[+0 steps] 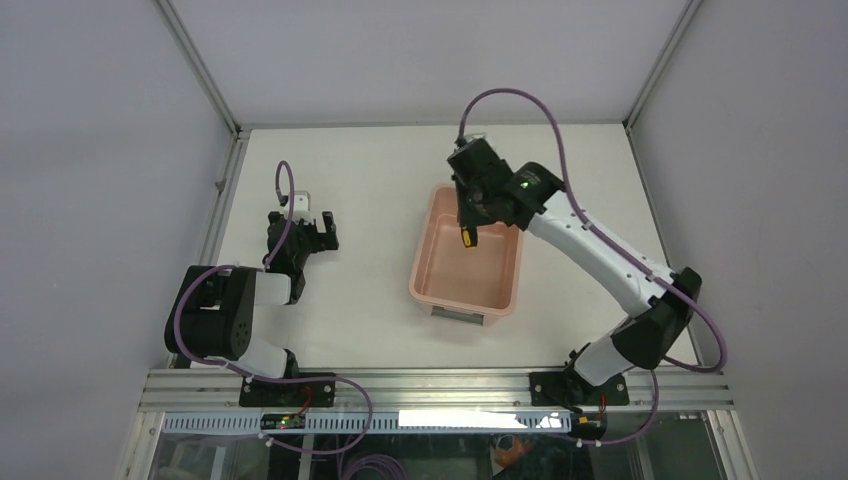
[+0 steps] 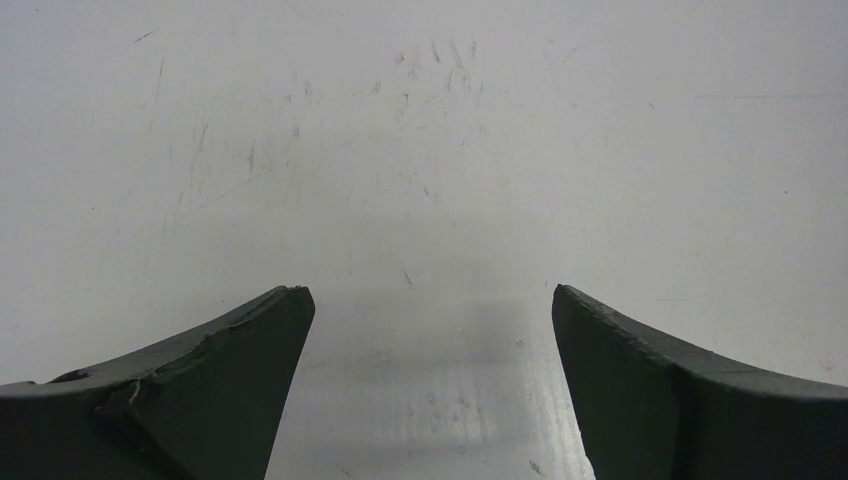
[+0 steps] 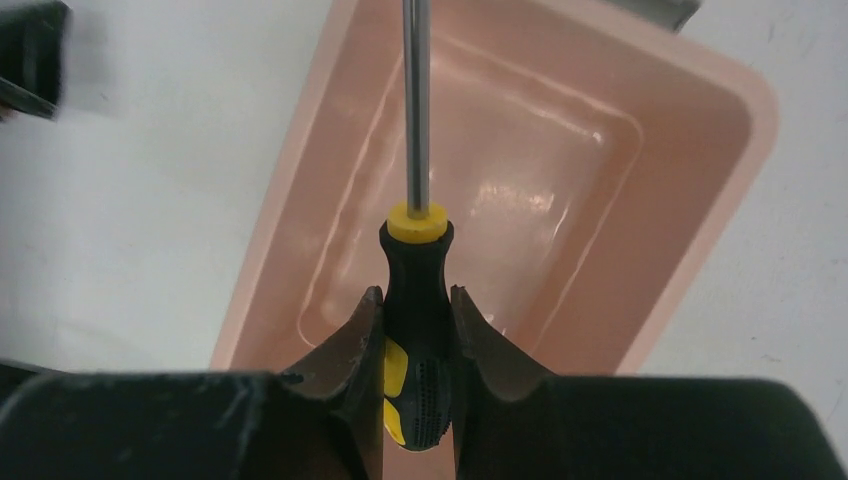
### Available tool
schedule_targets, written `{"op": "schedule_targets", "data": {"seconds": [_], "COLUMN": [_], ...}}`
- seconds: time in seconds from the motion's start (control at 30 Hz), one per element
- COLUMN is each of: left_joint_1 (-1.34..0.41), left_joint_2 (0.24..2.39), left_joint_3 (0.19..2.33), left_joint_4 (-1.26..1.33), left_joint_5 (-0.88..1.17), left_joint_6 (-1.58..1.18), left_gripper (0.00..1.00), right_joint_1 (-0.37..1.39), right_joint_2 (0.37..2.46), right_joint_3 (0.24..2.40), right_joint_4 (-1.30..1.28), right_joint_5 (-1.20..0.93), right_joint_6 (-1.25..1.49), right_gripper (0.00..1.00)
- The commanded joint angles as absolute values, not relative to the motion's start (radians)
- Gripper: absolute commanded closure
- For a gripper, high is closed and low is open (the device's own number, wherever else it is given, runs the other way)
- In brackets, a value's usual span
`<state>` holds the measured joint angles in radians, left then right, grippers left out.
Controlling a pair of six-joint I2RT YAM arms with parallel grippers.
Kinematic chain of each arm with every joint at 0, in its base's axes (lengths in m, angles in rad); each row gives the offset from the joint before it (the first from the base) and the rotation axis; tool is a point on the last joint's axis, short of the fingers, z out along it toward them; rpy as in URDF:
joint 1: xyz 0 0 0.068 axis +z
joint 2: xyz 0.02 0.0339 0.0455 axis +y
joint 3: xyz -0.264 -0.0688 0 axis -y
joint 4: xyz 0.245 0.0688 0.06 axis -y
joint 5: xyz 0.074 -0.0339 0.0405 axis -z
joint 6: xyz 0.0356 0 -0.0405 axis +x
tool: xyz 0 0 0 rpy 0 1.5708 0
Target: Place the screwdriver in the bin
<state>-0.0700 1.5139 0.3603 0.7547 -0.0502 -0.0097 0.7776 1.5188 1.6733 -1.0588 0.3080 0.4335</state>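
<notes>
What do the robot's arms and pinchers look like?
The left arm and right arm are white tubes with black joints. A purple cable loops along each, and a tiny green light glows by the right wrist. The fingers are dark grey, curved, tapering to blunt tips, with chipped edges.

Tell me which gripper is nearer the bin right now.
Right. The right gripper hangs over the far end of the bin, shut on the screwdriver. The left gripper sits open over the table, well off to the bin's left.
</notes>
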Motion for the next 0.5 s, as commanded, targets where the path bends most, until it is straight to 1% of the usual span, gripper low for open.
{"op": "schedule_targets", "data": {"seconds": [0.0,0.13,0.2,0.37,0.47], "left_joint_1": [-0.062,-0.062,-0.061,-0.062,-0.061], "left_joint_2": [1.505,1.506,1.506,1.506,1.506], "left_joint_3": [0.382,0.381,0.382,0.381,0.381], "left_joint_4": [0.808,0.808,0.809,0.809,0.808], "left_joint_5": [-0.035,-0.034,-0.035,-0.035,-0.035], "left_joint_6": [-0.009,-0.009,-0.009,-0.009,-0.009], "left_gripper": [0.01,0.01,0.01,0.01,0.01], "right_joint_1": [0.829,0.840,0.840,0.839,0.836], "right_joint_2": [1.584,1.621,1.640,1.714,1.780], "right_joint_3": [1.526,1.375,1.319,1.210,1.190], "right_joint_4": [-1.007,-0.921,-0.887,-0.782,-0.755], "right_joint_5": [0.316,0.256,0.262,0.276,0.286], "right_joint_6": [0.511,0.553,0.569,0.599,0.610], "right_gripper": [1.00,1.00,1.00,1.00,1.00]}}
